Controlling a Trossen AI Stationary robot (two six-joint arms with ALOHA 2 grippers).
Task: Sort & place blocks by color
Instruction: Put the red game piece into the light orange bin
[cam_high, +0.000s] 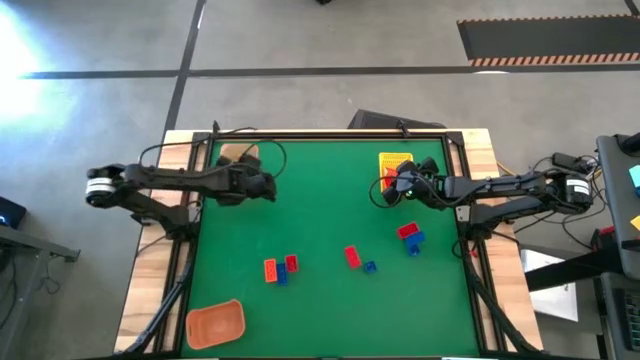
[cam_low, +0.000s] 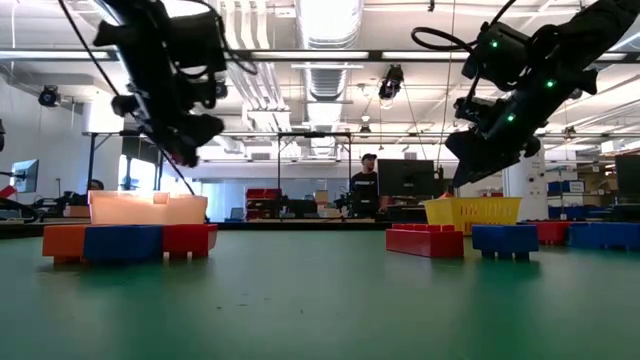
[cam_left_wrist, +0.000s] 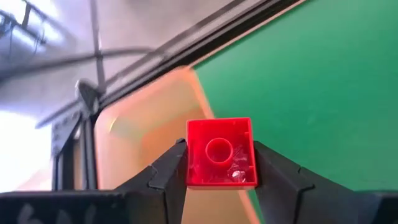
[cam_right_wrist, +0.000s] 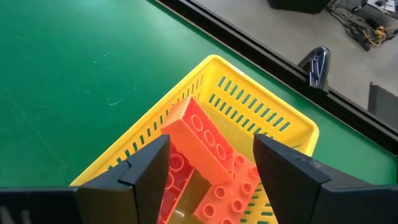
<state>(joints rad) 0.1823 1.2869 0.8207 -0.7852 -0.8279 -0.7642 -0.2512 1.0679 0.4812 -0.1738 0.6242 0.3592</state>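
My left gripper (cam_high: 268, 187) is shut on a small red block (cam_left_wrist: 219, 152) and hangs above the green mat beside the tan tray (cam_left_wrist: 143, 124) at the far left. My right gripper (cam_right_wrist: 211, 168) stands open over the yellow basket (cam_right_wrist: 273, 124) at the far right. Several orange blocks (cam_right_wrist: 199, 143) lie in the basket, below and between the right gripper's fingers. On the mat lie an orange, a red and a blue block (cam_high: 280, 270) together, a red (cam_high: 352, 257) and a blue (cam_high: 370, 266) one at the middle, and a red (cam_high: 408, 231) and a blue (cam_high: 415, 243) one at the right. My left gripper pinches the red block by two opposite side walls (cam_left_wrist: 191, 163) between its two fingers. The block's hollow underside faces the wrist camera. The fingers slant down toward the tan tray, and the block is lifted clear of the mat.
An orange tray (cam_high: 215, 323) sits at the near left corner. A black frame (cam_high: 330, 136) runs along the mat's far edge, with cables near both arms. The middle of the mat (cam_high: 320, 210) between the two grippers is bare green.
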